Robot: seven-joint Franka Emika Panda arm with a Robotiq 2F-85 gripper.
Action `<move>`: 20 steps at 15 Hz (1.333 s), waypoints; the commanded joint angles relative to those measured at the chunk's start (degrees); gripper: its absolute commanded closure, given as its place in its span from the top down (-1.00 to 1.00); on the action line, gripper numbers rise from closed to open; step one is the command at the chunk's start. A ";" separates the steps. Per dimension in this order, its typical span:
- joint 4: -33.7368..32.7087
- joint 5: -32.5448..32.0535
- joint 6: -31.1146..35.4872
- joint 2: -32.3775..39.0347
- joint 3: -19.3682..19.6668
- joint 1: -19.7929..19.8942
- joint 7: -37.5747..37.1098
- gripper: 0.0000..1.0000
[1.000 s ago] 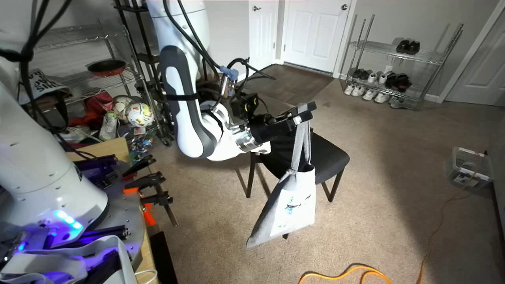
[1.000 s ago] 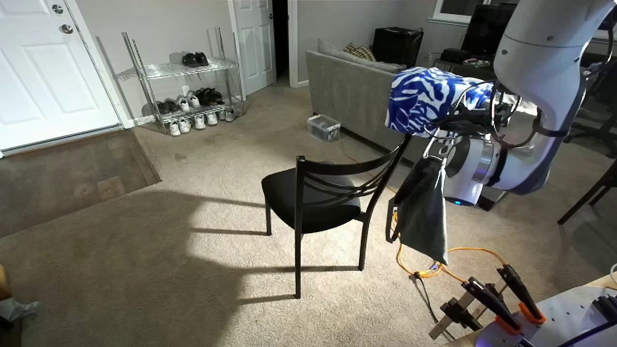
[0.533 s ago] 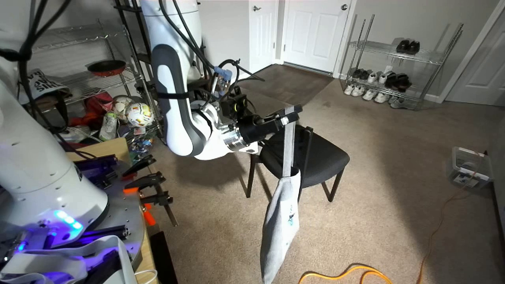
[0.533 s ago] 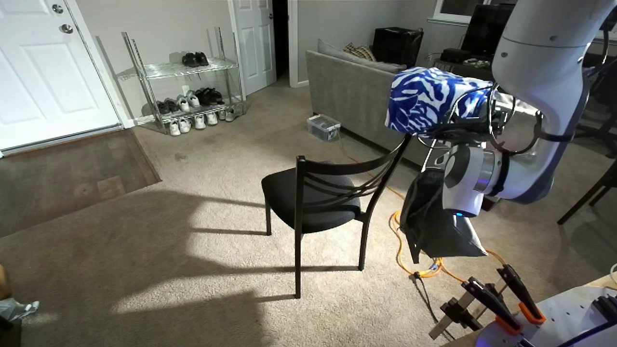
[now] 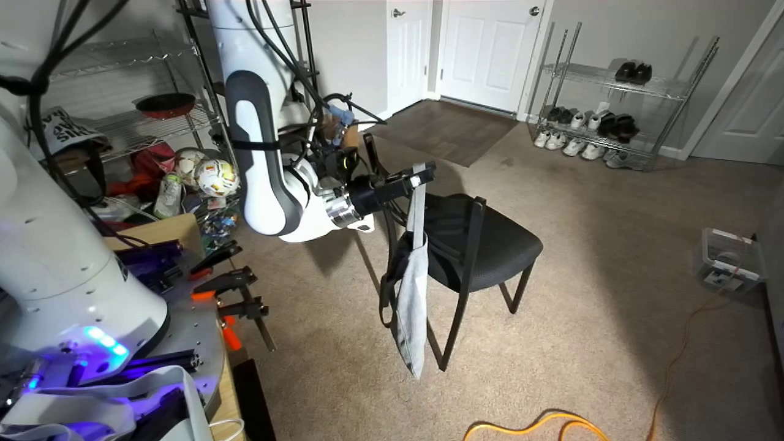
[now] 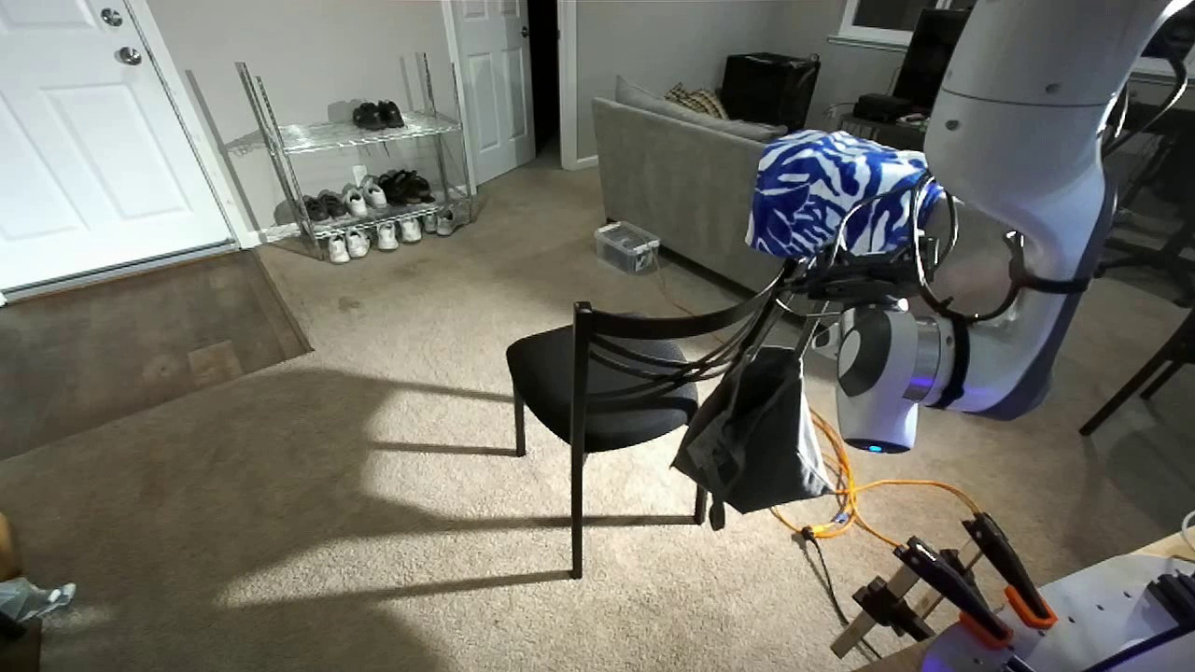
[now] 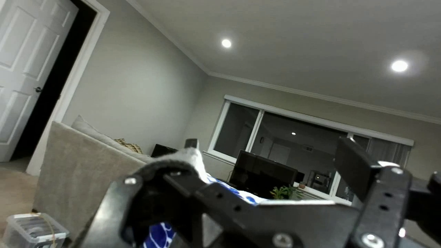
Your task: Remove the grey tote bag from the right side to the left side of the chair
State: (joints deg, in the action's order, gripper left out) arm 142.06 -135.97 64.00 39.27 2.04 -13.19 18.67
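Note:
The grey tote bag (image 5: 413, 306) hangs in the air by its light strap (image 5: 418, 211), turned edge-on; a dark strap dangles beside it. Its dark side (image 6: 761, 439) shows in an exterior view, overlapping the chair's rear leg; whether it touches is unclear. The black chair (image 5: 490, 251) stands upright on the carpet, its open back towards the arm; it also shows in an exterior view (image 6: 607, 383). My gripper (image 5: 427, 173) is beside the chair back. In the wrist view my gripper (image 7: 270, 148) has its fingers wide apart, with pale fabric looped over the left finger.
Clamps (image 6: 948, 588) stick out from the robot's table edge. An orange cord (image 6: 840, 485) lies on the carpet near the bag. A blue-and-white cloth (image 6: 822, 196) is behind the gripper. A sofa (image 6: 681, 177), clear bin (image 6: 627, 248) and shoe rack (image 6: 373, 140) are farther off.
The arm has carried the bag along behind the chair back, leftward in both exterior views. The gripper is slightly lower in an exterior view. The bag has swung and turned edge-on. The chair has not moved.

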 commanded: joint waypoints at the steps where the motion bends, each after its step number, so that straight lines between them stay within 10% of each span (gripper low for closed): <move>1: 2.12 -1.16 -3.44 1.68 -1.30 -2.96 1.86 1.00; 20: -0.35 -3.55 -3.27 7.48 -4.36 -13.89 8.78 1.00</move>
State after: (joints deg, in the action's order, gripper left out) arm 141.55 -138.35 58.96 48.85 -1.60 -26.73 24.68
